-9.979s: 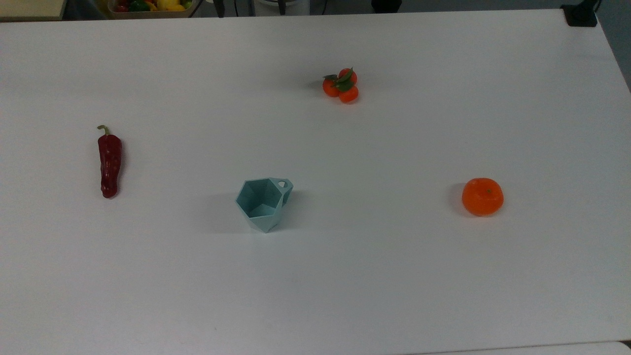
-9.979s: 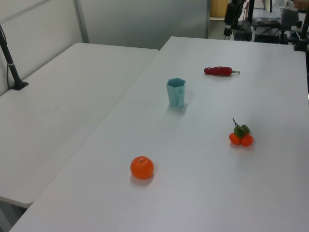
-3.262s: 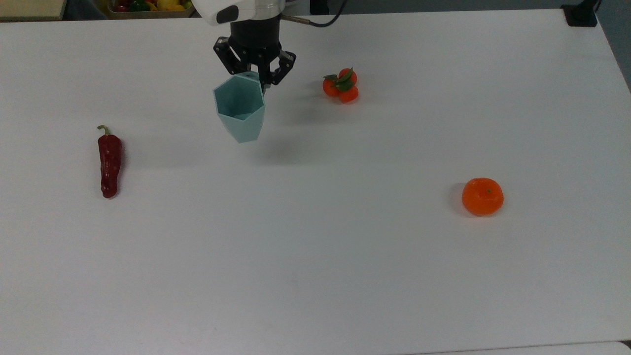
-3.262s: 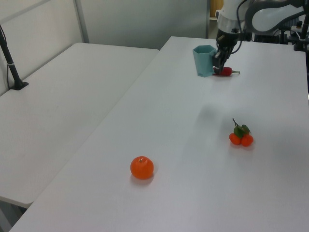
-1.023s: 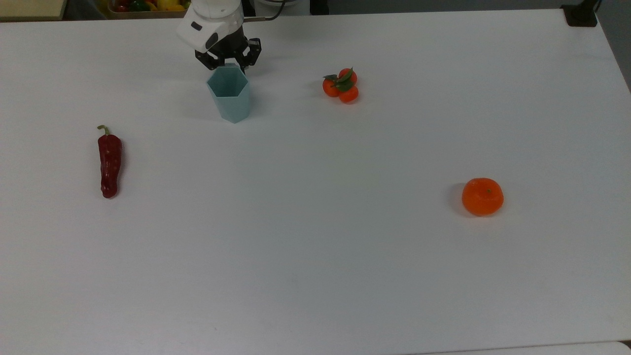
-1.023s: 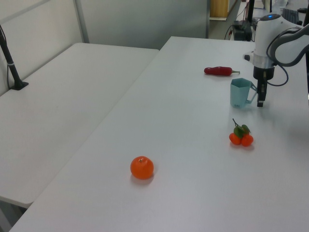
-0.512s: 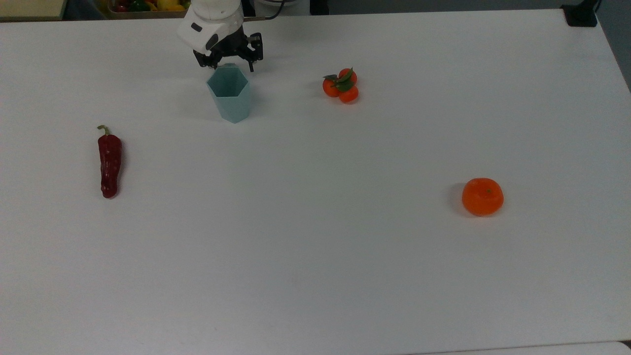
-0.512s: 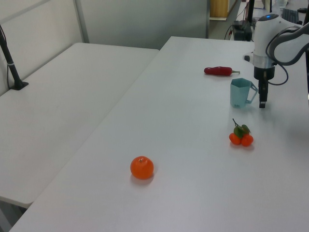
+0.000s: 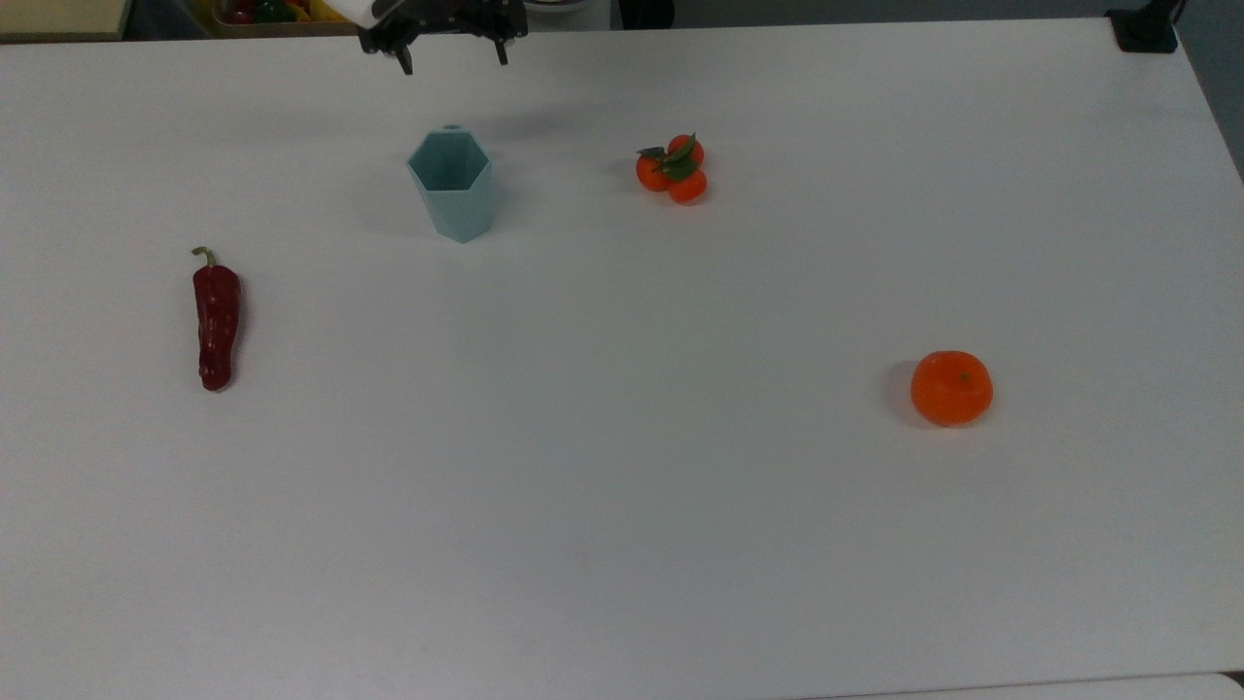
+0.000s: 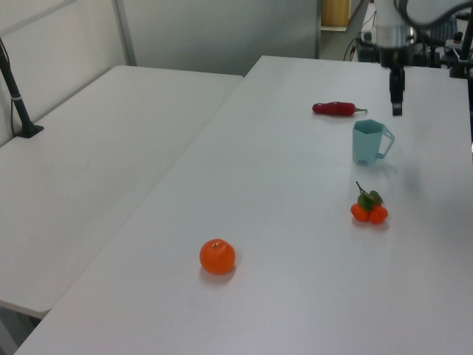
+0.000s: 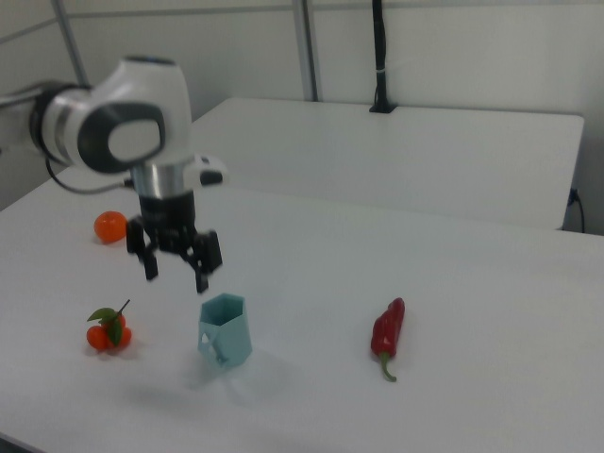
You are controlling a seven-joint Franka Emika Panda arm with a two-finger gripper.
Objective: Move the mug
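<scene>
The mug (image 9: 452,185) stands upright on the white tabletop (image 9: 622,486), its hexagonal mouth showing a bare teal inside. The hand (image 11: 176,269) hangs above it, clear of the rim, fingers spread and gripping nothing. In the right view, the mug sits just below and to the right of the hand.

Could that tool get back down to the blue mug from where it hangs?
Probably yes. The tool hangs open above the table, up and to one side of the mug, which stands upright on its own. The small oranges and the red pepper sit well apart.
</scene>
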